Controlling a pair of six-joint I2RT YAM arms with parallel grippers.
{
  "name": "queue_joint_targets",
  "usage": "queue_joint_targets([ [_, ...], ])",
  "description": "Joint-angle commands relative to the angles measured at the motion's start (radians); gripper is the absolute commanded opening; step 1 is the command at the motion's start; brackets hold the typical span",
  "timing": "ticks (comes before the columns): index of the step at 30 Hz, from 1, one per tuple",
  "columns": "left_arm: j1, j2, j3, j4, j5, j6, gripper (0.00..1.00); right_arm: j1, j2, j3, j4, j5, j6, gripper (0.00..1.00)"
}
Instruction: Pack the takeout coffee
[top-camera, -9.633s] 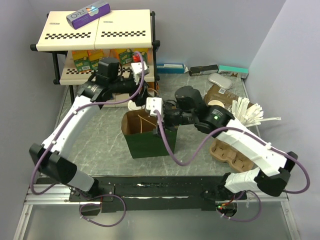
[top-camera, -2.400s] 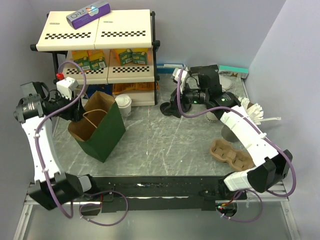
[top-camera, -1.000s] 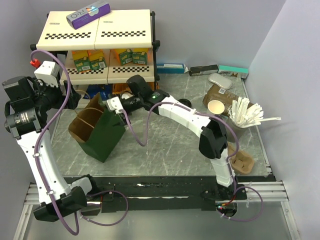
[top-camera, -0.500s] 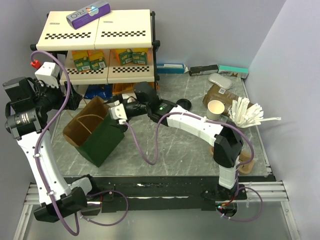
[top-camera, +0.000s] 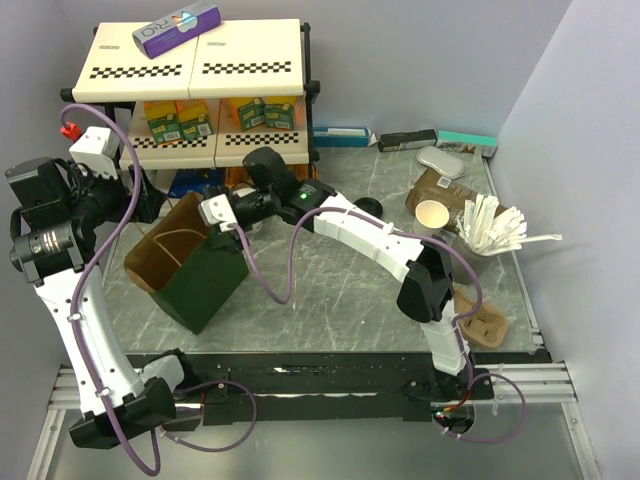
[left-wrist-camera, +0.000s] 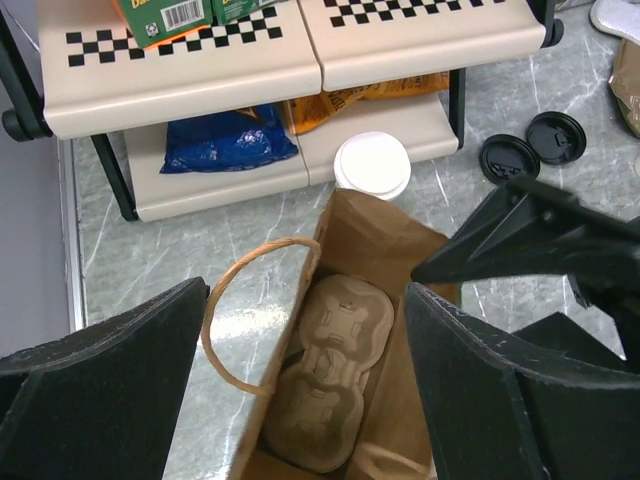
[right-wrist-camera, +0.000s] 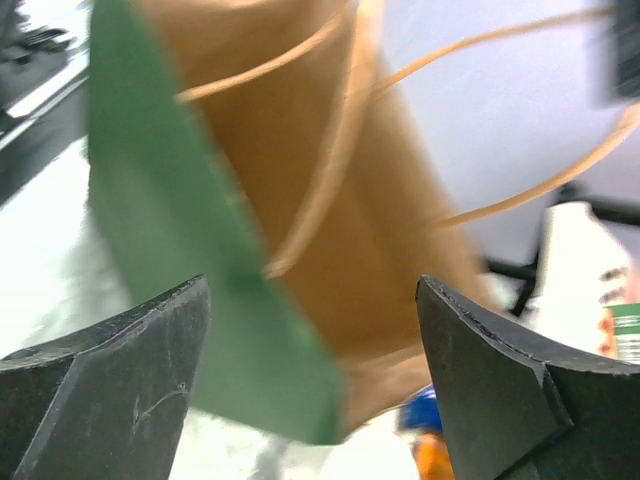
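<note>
One takeout coffee, a white cup with a white lid (left-wrist-camera: 372, 165), stands on the table by the shelf's foot, just beyond the bag. A second white cup (top-camera: 432, 214), open, stands at the right. The green paper bag (top-camera: 190, 270) leans left with its mouth open; a brown pulp tray (left-wrist-camera: 330, 370) lies inside it. Above the mouth hovers my left gripper (left-wrist-camera: 305, 400), open and holding nothing. My right gripper (right-wrist-camera: 315, 380) is open at the bag's far right rim (top-camera: 205, 215), with the green edge blurred between its fingers (right-wrist-camera: 120, 380).
A three-level shelf (top-camera: 190, 60) with boxes stands at the back left. Two black lids (left-wrist-camera: 510, 158) lie beyond the bag. A tumbler of white sticks (top-camera: 490, 235) and another pulp tray (top-camera: 487, 325) are at the right. Flat boxes (top-camera: 440, 140) line the back wall.
The bag has tipped further left and opened wider. My right gripper has shifted left along the bag's far rim. The left arm has moved out to the far left.
</note>
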Motion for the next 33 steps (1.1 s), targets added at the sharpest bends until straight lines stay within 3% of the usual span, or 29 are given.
queue_joint_targets([
  [1,0.000,-0.032,0.018,0.023,0.018,-0.030,0.86,0.005,-0.030,0.006,-0.146,-0.064,-0.050,0.86],
  [5,0.001,-0.047,-0.011,0.058,0.033,-0.056,0.86,0.004,-0.058,-0.020,-0.242,-0.063,-0.089,0.77],
  [9,0.000,-0.064,-0.028,0.092,0.047,-0.091,0.86,0.005,-0.078,-0.023,-0.308,-0.040,-0.096,0.59],
  [11,0.001,-0.073,-0.040,0.117,0.053,-0.104,0.86,0.004,-0.093,-0.028,-0.311,-0.014,-0.063,0.44],
  [12,0.000,-0.078,-0.043,0.124,0.055,-0.114,0.86,0.005,-0.105,-0.033,-0.302,-0.001,-0.049,0.33],
  [13,0.000,-0.078,-0.046,0.137,0.063,-0.120,0.86,0.005,-0.116,-0.049,-0.296,0.008,-0.037,0.09],
  [14,0.000,-0.084,-0.051,0.144,0.066,-0.124,0.86,0.005,-0.127,-0.060,-0.290,0.032,-0.021,0.03],
  [19,0.000,-0.084,-0.060,0.193,0.086,-0.119,0.87,0.004,-0.246,-0.187,-0.253,0.135,0.005,0.00],
  [25,-0.002,-0.027,-0.100,0.288,0.113,-0.049,0.87,-0.031,-0.433,-0.344,-0.354,0.250,-0.003,0.00],
  [28,-0.022,0.071,-0.094,0.252,0.139,0.062,0.87,-0.071,-0.536,-0.419,-0.437,0.279,0.012,0.00],
  [33,-0.169,0.183,-0.092,0.180,0.031,0.260,0.88,-0.137,-0.691,-0.537,-0.529,0.327,0.016,0.00],
])
